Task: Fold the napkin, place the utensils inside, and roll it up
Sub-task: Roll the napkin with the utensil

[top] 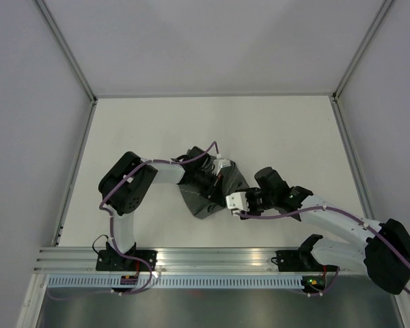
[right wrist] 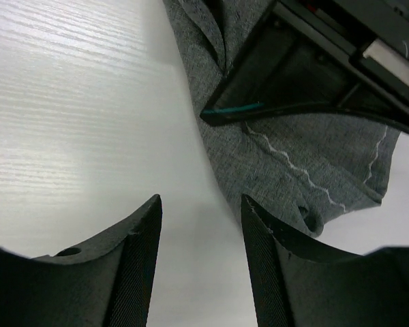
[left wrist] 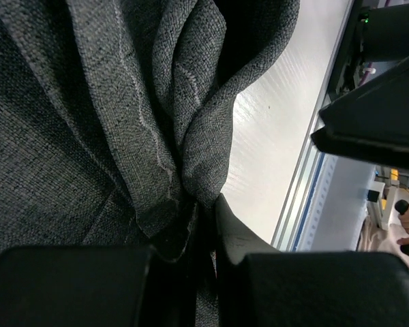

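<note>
The dark grey napkin (top: 199,201) lies bunched in a heap at the middle of the white table (top: 273,130). My left gripper (top: 217,180) is on top of the heap. In the left wrist view the left gripper (left wrist: 206,206) is shut on a gathered fold of the napkin (left wrist: 123,122), whose light stitched line shows. My right gripper (top: 227,201) stands just right of the heap. In the right wrist view the right gripper (right wrist: 201,201) is open over bare table, with the napkin's (right wrist: 293,160) hemmed corner just past its right fingertip (right wrist: 249,204). No utensils are in view.
The left gripper's black body (right wrist: 307,75) hangs over the cloth right in front of the right fingers. An aluminium rail (top: 212,258) runs along the near table edge. Grey walls (top: 27,137) enclose the table on the left, back and right.
</note>
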Motion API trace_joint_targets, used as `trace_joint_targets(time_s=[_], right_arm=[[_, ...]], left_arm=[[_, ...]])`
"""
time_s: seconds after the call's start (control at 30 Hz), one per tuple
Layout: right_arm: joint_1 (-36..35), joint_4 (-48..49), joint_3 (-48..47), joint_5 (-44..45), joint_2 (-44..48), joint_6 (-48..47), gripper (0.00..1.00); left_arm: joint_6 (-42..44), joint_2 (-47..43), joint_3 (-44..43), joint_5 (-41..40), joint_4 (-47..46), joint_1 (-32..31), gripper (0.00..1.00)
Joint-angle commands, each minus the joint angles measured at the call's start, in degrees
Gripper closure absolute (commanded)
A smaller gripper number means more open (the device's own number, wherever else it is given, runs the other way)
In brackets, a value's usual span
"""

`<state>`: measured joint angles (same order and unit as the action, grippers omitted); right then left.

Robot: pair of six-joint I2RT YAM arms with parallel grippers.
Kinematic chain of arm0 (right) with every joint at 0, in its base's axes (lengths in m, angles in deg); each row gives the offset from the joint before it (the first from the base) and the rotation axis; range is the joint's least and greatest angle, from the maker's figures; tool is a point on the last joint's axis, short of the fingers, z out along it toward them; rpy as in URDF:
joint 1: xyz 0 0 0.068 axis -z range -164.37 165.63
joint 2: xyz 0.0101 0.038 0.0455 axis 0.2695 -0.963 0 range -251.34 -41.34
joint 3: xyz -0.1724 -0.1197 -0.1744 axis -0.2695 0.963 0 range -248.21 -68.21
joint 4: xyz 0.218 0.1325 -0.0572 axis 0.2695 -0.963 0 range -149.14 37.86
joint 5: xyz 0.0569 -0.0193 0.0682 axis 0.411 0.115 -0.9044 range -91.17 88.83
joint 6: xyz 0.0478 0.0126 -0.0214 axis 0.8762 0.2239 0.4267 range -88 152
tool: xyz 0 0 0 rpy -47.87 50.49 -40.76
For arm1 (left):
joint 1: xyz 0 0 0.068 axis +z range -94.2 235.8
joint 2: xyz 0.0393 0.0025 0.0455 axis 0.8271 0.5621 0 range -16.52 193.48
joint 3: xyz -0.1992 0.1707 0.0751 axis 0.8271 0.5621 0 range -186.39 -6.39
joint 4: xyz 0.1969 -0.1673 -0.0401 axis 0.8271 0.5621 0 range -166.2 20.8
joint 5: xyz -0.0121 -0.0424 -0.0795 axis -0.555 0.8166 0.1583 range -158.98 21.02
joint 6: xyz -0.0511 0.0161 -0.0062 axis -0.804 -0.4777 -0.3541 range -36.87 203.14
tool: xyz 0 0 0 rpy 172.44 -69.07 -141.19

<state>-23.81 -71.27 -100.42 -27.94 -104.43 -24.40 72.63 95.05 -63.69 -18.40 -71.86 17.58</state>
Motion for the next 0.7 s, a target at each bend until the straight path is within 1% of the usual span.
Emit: trace_joint_targets(time_s=[0.0,0.17,0.27,0.4,0.57,0.6,0.67], right_arm=[[-4.66,7.96,1.09,6.1,-1.42,-2.57,0.44],[-10.12,13.15,2.85,11.55,-4.14,-3.71,0.44],[-11.97,15.0,2.94,13.48,-6.78,-4.42,0.44],[-12.15,18.34,3.46,16.12,-10.81,-6.52,0.44],[-12.15,18.69,3.11,18.06,-14.25,-8.11,0.46],[-12.06,18.7,3.2,18.76,-15.47,-8.37,0.46],[-11.98,18.7,3.29,19.82,-16.18,-8.37,0.53]], left_arm=[[-1.98,2.07,0.96,2.06,2.34,0.16,0.98],[-1.98,2.69,1.75,2.5,1.55,0.25,0.98],[-2.15,2.86,2.19,2.76,1.02,0.25,0.98],[-1.89,3.04,2.28,2.94,0.93,0.34,0.98],[-1.72,3.04,2.19,3.38,1.02,0.42,0.98],[-1.63,3.04,2.28,3.46,0.94,0.42,0.98],[-1.54,2.95,2.28,3.46,1.2,0.51,0.98]])
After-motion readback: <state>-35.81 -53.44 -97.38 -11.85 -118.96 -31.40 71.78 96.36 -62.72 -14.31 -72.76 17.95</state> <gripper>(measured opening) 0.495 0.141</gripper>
